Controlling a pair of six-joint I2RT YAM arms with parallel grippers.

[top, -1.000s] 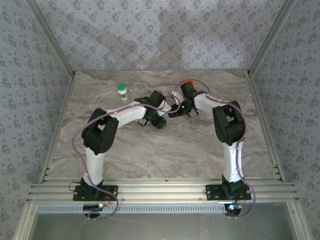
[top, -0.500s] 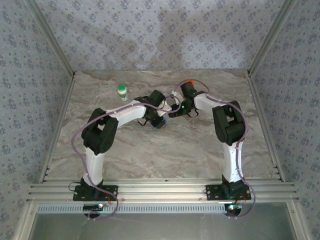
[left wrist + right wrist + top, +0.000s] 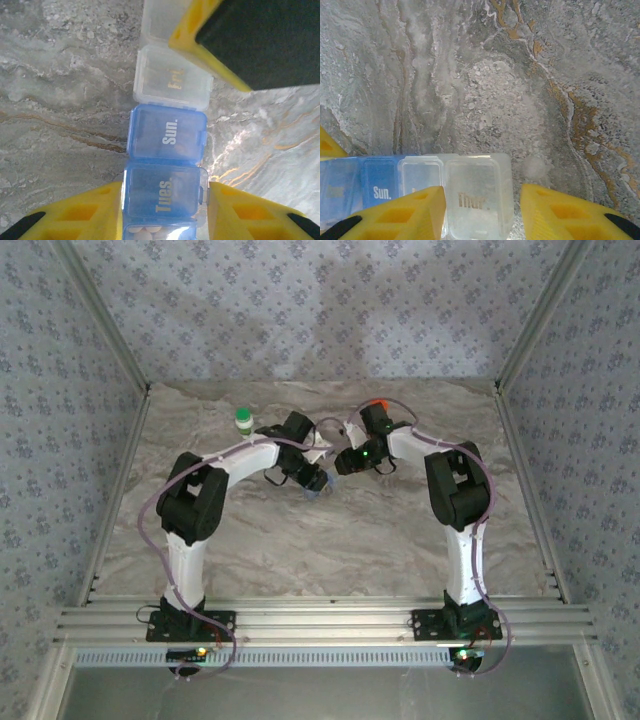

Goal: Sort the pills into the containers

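The pill box (image 3: pixel 167 132) lies on the marble table, a row of blue and clear compartments marked Fri., Sun. and Tues. White pills (image 3: pixel 149 230) fill the compartment nearest the left wrist camera. My left gripper (image 3: pixel 165 192) has its yellow fingers pressed against both sides of the Tues. compartment. My right gripper (image 3: pixel 482 197) is partly closed around the clear Thur. end (image 3: pixel 477 195), with a gap beside its right finger. From above, the left gripper (image 3: pixel 312 480) and the right gripper (image 3: pixel 343 462) meet at the box (image 3: pixel 315 489).
A white bottle with a green cap (image 3: pixel 244 421) stands at the back left. An orange bottle (image 3: pixel 375 405) sits behind the right wrist. A yellow finger of the right gripper (image 3: pixel 190 25) crosses the far end of the box. Metal rails frame the table.
The left arm's wrist and forearm have swung left and toward the back. The right gripper has stayed in place. The blue end of the box has barely moved.
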